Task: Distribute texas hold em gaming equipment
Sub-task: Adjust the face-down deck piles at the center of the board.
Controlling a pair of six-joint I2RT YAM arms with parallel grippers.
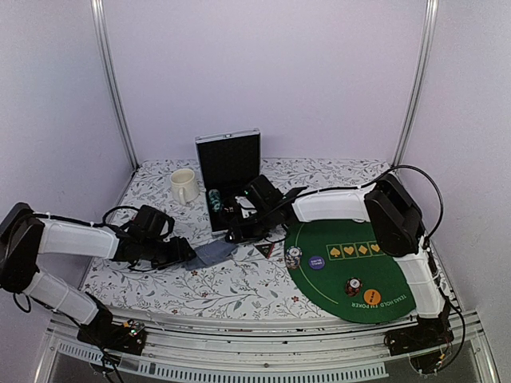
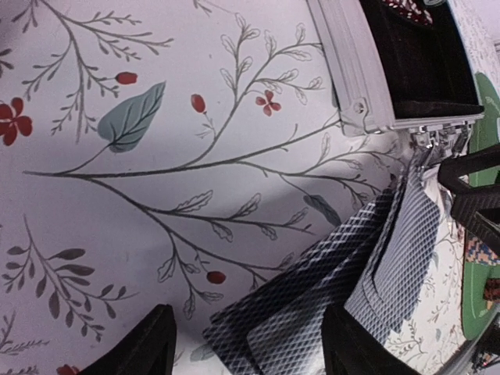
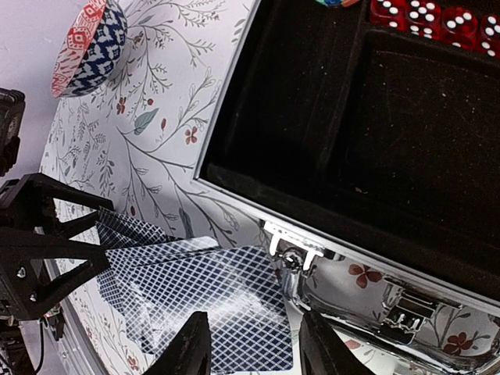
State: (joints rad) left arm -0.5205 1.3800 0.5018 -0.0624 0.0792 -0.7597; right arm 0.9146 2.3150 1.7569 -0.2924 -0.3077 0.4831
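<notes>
Two end effectors close in on one loosely folded blue-grey checked cloth (image 1: pixel 214 253). The cloth lies on the floral counter (image 1: pixel 160 287), just in front of the open case (image 1: pixel 229 163) and left of the green mat (image 1: pixel 351 267).

Your left end effector (image 2: pixel 248 332) has its fingers spread to either side of the cloth. Bare counter shows between one finger (image 2: pixel 144 348) and the cloth. At the other finger you cannot tell touch from overlap.

Your right end effector (image 3: pixel 256 332) is parted too, one finger (image 3: pixel 191 344) in front of a cloth corner and the other by the case latch. Whether it touches the cloth is hidden.


On the mat sit a chip stack (image 1: pixel 293 257) at the left rim, a second chip stack (image 1: pixel 353 286), a purple disc (image 1: pixel 317 261) and an orange disc (image 1: pixel 371 297). A dark triangular marker (image 1: pixel 263 250) beside the mat is small and hard to make out. Red dice (image 3: pixel 430 16) in the case are cut off at the frame's top. A cream mug (image 1: pixel 184 186) stands left of the case.
</notes>
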